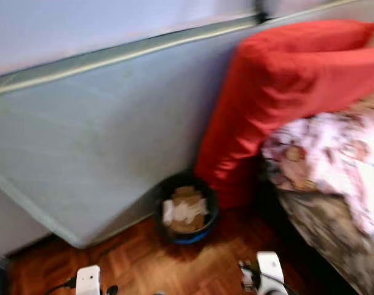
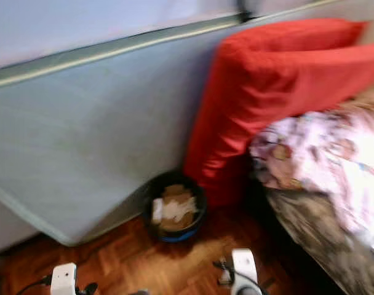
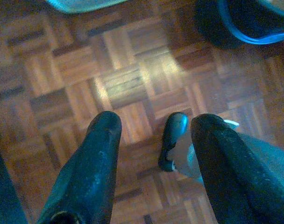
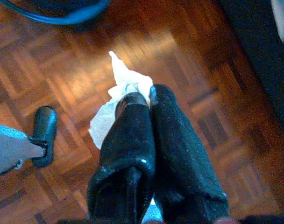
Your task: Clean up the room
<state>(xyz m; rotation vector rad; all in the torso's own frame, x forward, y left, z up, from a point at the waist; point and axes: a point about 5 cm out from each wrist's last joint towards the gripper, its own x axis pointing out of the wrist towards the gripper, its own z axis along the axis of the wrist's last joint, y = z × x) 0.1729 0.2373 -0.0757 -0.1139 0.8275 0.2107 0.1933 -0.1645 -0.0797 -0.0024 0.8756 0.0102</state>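
We've got glossy wood parquet floor (image 4: 216, 70), crumpled white paper tissue (image 4: 118, 98) pinched in our right gripper (image 4: 143, 95), red cloth pillow (image 1: 279, 92), paper scraps in the bin (image 1: 186, 212).

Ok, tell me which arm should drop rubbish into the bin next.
Right. Its gripper is already shut on a white tissue, and the bin, already holding paper scraps, sits on the floor just ahead. The left gripper has open fingers and holds nothing.
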